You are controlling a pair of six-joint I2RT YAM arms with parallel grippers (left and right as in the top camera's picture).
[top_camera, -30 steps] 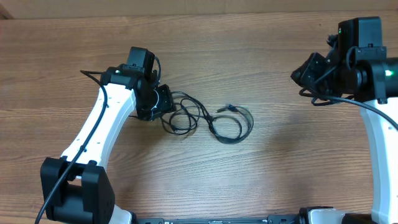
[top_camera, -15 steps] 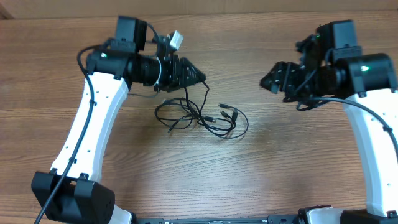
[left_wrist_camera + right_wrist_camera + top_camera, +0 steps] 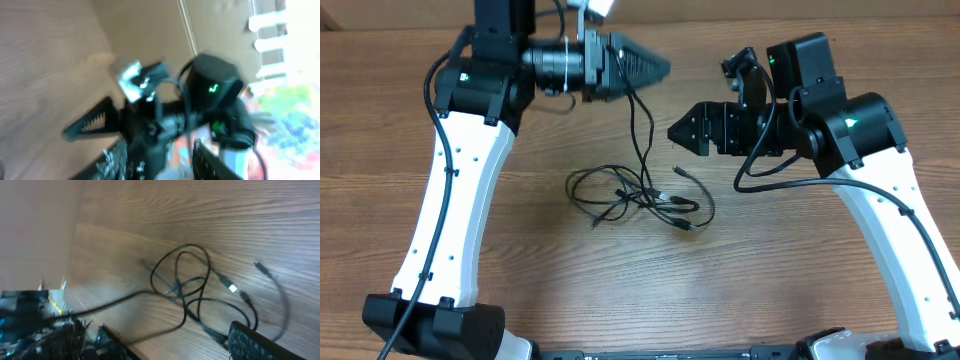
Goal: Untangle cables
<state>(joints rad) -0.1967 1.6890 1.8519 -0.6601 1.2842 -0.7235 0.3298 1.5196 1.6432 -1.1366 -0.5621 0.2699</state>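
The cables (image 3: pixel 638 196) lie tangled in the middle of the surface (image 3: pixel 770 280), with one strand running up toward the far side. Just right and farther, the right claw (image 3: pixel 678 130) hangs released, holding nothing. Farthest, the left claw (image 3: pixel 660 68) is clenched on that strand.

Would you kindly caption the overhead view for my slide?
Left gripper holds a strand of the tangled cables aloft; right gripper hovers nearby, jaws open.

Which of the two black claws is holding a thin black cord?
The left gripper: a thin black cord hangs from its closed jaws to the tangle. The right gripper stands open, empty.
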